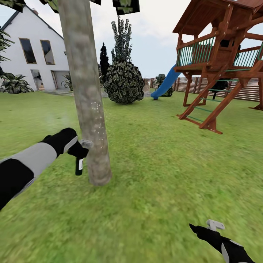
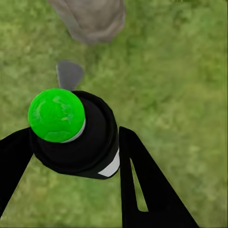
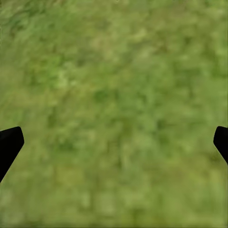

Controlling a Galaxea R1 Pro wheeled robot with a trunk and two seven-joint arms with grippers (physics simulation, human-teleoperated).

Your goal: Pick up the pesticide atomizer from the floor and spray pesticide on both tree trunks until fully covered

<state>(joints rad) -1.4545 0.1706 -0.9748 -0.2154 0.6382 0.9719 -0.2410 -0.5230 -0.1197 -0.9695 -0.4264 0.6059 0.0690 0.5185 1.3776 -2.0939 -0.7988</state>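
Note:
A thick grey-brown tree trunk (image 1: pixel 86 95) rises from the lawn at centre left, with small white specks on its bark at mid height. My left gripper (image 1: pixel 80 151) is shut on the pesticide atomizer (image 1: pixel 79 166), a slim dark bottle with a white label, held upright right beside the trunk's left side. In the left wrist view the atomizer (image 2: pixel 78 137) shows its green cap between the black fingers (image 2: pixel 147 185), with the trunk's base (image 2: pixel 90 19) just beyond. My right gripper (image 1: pixel 204 228) hangs open over bare grass at the lower right; its fingertips (image 3: pixel 9 145) stand wide apart.
A wooden play tower (image 1: pixel 223 62) with a blue slide (image 1: pixel 166 84) stands at the right. A round dark bush (image 1: pixel 123 82) sits behind the trunk, a white house (image 1: pixel 33 51) at the far left, and a slat fence (image 1: pixel 252 91) at the back right. Lawn lies all around.

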